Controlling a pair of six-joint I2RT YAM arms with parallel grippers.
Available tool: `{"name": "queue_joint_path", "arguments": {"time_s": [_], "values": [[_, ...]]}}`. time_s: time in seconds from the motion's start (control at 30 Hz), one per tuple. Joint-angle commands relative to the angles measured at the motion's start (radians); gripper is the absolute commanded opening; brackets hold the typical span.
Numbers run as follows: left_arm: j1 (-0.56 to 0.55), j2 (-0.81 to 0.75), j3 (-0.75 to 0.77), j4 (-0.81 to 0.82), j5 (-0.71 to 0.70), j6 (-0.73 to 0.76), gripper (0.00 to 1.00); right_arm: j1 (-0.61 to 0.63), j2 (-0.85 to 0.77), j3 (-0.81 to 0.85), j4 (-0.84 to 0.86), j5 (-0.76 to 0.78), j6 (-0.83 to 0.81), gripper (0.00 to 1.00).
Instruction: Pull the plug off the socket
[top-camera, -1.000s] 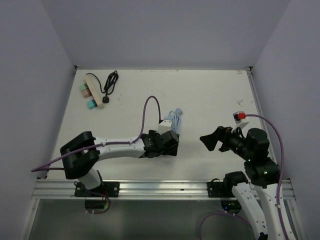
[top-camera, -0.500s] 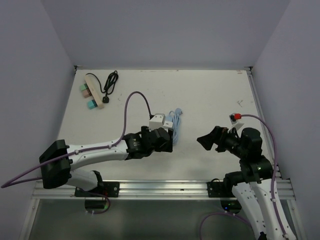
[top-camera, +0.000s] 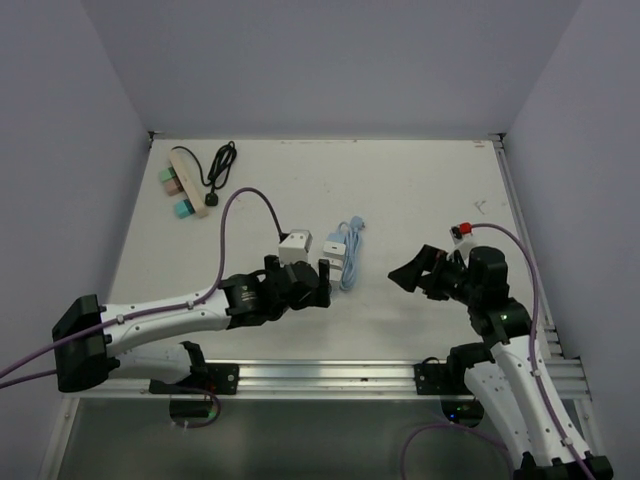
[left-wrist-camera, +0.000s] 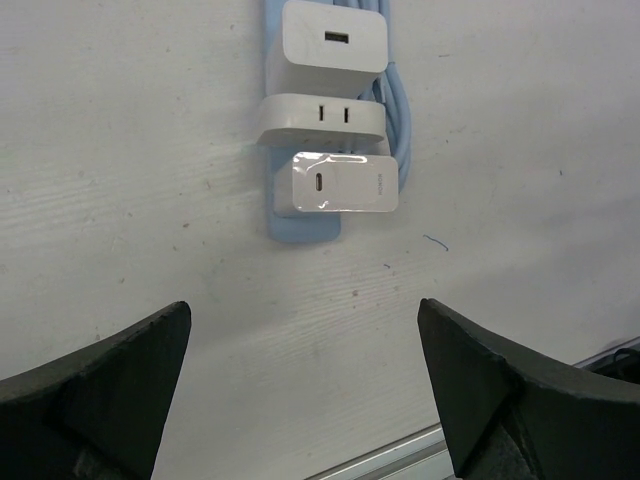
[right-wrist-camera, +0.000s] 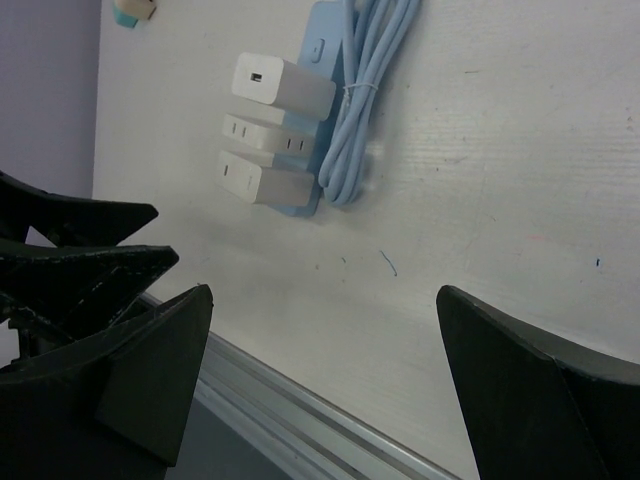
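Both gaping empty, left gripper (left-wrist-camera: 303, 312) and right gripper (right-wrist-camera: 322, 292) flank plugs (left-wrist-camera: 343, 184) in the socket (left-wrist-camera: 300, 229).

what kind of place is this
Likely a robotics lab test cell: a white table walled by plain panels, robot arms bolted to a metal rail, a blue power strip laid out to work on.

Nearest plug (left-wrist-camera: 343, 183): faint grey print along its right edge, ahead of and between the left fingers (left-wrist-camera: 90, 380); too small to read.
Middle plug (left-wrist-camera: 322, 118): no legible text.
Far plug (left-wrist-camera: 333, 35): no legible text.
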Motion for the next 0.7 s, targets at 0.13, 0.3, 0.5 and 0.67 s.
{"name": "queue_joint_path", "arguments": {"time_s": [0.13,0.3,0.5,0.67], "values": [[-0.002,-0.016,-0.001,0.026,-0.018,0.021,0.99,0.001,0.018,-0.103,0.122,0.028,0.099,0.98],[-0.002,0.049,0.049,0.015,-0.03,0.033,0.99,0.007,0.051,-0.143,0.174,0.028,0.142,0.94],[-0.002,0.155,0.118,0.031,-0.022,0.041,0.97,0.05,0.081,-0.162,0.234,0.066,0.171,0.93],[0.0,0.262,0.2,-0.006,-0.041,0.058,0.95,0.134,0.136,-0.157,0.288,0.152,0.211,0.91]]}}
